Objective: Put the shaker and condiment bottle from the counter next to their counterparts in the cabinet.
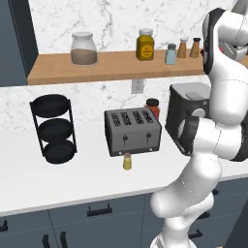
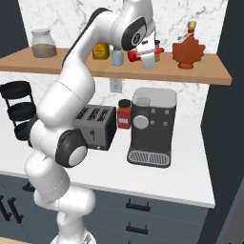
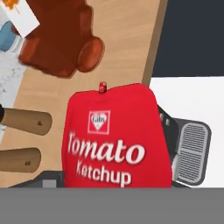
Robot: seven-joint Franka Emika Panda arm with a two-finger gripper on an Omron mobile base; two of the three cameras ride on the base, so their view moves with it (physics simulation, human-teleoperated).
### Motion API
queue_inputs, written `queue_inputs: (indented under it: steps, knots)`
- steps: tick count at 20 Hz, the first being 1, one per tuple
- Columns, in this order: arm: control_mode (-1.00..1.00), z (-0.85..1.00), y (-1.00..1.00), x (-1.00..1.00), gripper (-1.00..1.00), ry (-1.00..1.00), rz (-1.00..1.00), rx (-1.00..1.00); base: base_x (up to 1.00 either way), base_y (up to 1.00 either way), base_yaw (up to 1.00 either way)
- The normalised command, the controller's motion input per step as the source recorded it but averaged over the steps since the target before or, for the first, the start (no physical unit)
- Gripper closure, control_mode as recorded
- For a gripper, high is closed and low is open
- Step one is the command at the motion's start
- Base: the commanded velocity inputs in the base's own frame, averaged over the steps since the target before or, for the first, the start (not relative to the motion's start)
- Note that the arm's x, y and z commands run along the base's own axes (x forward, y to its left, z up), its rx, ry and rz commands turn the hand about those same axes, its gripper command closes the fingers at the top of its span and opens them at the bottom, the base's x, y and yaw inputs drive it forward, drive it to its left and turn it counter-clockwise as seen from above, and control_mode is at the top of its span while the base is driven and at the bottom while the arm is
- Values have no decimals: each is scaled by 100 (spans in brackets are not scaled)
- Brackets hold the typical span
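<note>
Ketchup bottle pinched in the claw above the shelf; I'd lower it gently upright, leaf-shaped bottle just beyond, brown shakers alongside

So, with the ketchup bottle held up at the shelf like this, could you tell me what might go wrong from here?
1. The condiment bottle lies sideways in the gripper, so it could be set down toppled or roll off the cabinet edge.
2. The two brown shakers and the leaf-shaped bottle stand close by; a careless move could knock them over.
3. The shaker waits on the counter, right in front of the toaster.
</note>
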Motion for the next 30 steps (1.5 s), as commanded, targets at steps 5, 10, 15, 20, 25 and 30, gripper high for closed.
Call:
queue_inputs:
  steps: [5,10,15,20,25,30]
  knots:
    - [-100,1,-19,3,100,0,0,0,0,0,0]
    - [-100,0,0,16,100,0,5,-2,0,0,0]
    - [-100,0,-11,18,100,0,9,0,0,0,0]
    - [-100,0,-22,12,100,0,8,0,0,0,0]
    - [-100,2,-2,11,100,0,4,0,0,0,0]
    - [-100,8,-5,24,100,0,1,0,0,0,0]
